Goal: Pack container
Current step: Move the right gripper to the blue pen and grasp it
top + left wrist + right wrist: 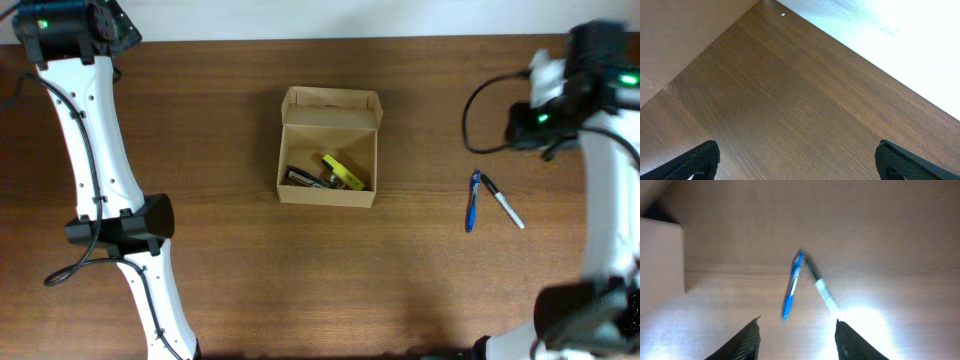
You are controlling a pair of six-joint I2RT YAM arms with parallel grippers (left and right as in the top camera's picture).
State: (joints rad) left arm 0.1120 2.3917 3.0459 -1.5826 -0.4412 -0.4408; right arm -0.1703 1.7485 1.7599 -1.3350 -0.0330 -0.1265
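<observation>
The container is a small tan cardboard box at the table's middle, with its flap lid open toward the back. A yellow marker and a dark pen lie inside. A blue pen and a black-and-white pen lie on the table to its right, tips touching in a V. My right gripper is open and empty, hovering above the blue pen and the black-and-white pen. The box edge shows at left. My left gripper is open and empty over bare wood at the far left back.
The wooden table ends at a white wall along its back edge. A black cable loops by the right arm at the back right. The left arm's lower link lies over the table's left side.
</observation>
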